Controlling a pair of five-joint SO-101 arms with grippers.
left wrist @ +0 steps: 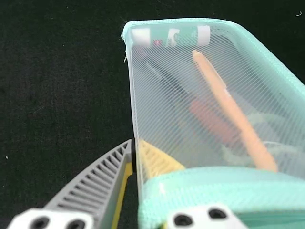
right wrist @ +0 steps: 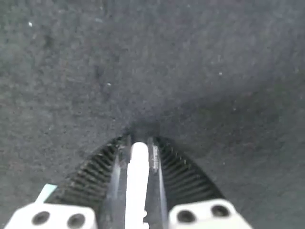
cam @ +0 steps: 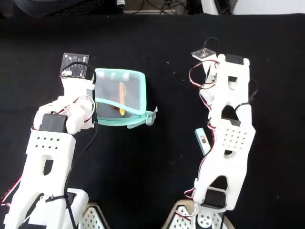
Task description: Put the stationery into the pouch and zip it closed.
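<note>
Pouch (cam: 134, 91) clamped at one side
High view: the mint mesh pouch lies on the surface (cam: 157, 181), orange pencil (cam: 121, 98) inside. Left wrist view: left pincer (left wrist: 136, 149) clamps its limp, light wall; the thicker edge band (left wrist: 214, 183) looks a firmer hold. Right wrist view: right pincer (right wrist: 138, 143) closed on a slim, rigid white stick (right wrist: 136, 186)

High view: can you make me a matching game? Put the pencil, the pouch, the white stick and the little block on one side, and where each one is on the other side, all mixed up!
Things:
1. pencil
2. pouch
3. white stick
4. little block

Places:
A. in the right gripper
B. on the table, beside the right arm
C. inside the pouch
D. gripped at its edge by the left gripper

Pairs: 1-C, 2-D, 3-A, 4-B.
</note>
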